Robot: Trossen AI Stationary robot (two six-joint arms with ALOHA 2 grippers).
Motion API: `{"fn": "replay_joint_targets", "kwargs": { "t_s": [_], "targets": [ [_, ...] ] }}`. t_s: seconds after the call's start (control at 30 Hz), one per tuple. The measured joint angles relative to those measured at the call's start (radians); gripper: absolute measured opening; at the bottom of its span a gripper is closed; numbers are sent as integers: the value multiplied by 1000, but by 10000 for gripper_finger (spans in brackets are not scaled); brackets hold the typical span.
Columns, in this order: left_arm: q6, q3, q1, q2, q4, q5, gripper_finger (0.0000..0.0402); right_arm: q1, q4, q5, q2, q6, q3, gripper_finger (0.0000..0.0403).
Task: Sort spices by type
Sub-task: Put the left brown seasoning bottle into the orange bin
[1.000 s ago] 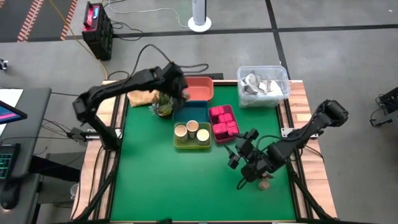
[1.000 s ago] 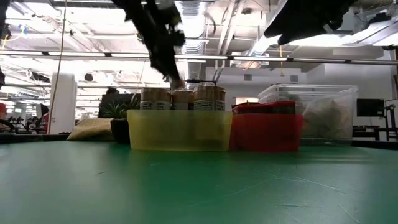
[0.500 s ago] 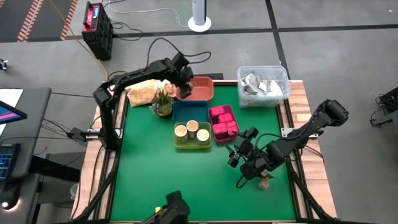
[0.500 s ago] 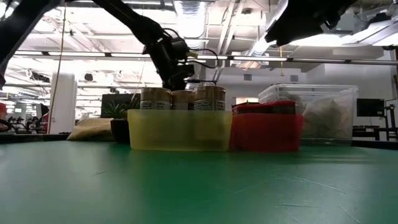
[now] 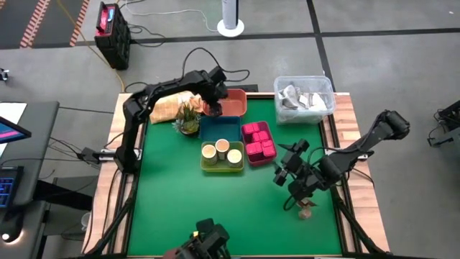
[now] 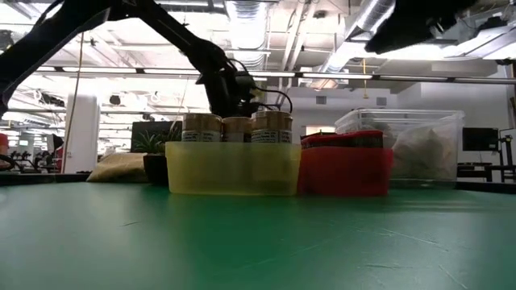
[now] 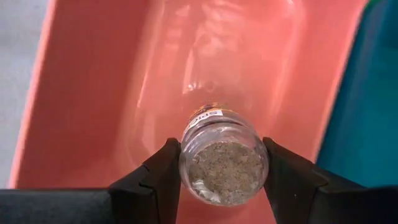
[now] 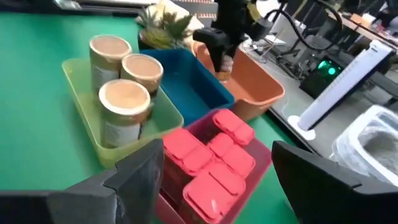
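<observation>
One clear spice bottle [image 7: 224, 163] is pinched in the left gripper [image 7: 222, 163] over the far salmon tray [image 5: 233, 103], so placing seems underway; next it should lower and release, while the right gripper [image 5: 295, 178] waits spread.

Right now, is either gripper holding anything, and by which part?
The left gripper pinches a small spice jar by its sides over the orange tray. The right gripper holds nothing.

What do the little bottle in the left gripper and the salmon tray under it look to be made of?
The bottle looks like clear glass or hard plastic: grey-brown powder shows through it, with a paper label at its neck. The left gripper is shut on it. The salmon tray looks like smooth, glossy moulded plastic, given its soft highlights and rounded corners.
</observation>
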Motion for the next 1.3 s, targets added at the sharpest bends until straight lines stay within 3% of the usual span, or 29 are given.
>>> {"fn": "replay_joint_targets", "kwargs": {
  "t_s": [0.33,0.47,0.67,0.8,1.07,1.2,1.3],
  "targets": [
    [-22,0,0,-11,-20,-22,280,27,-9,1,-71,38,-20,327],
    [-9,-1,-6,-40,-18,-38,298,39,-17,1,-71,38,-21,327],
    [58,-1,-48,-172,68,-38,297,64,-29,9,-71,42,-21,327],
    [155,0,-80,-216,174,-109,289,69,-29,45,-71,47,-21,327],
    [304,58,-34,-74,81,-74,271,64,-24,49,-71,91,-21,327],
    [396,89,8,-18,-29,24,261,69,-15,49,-71,94,-21,327],
    [431,91,15,-17,-16,5,255,69,0,49,-71,95,-34,327]
  ]
}}
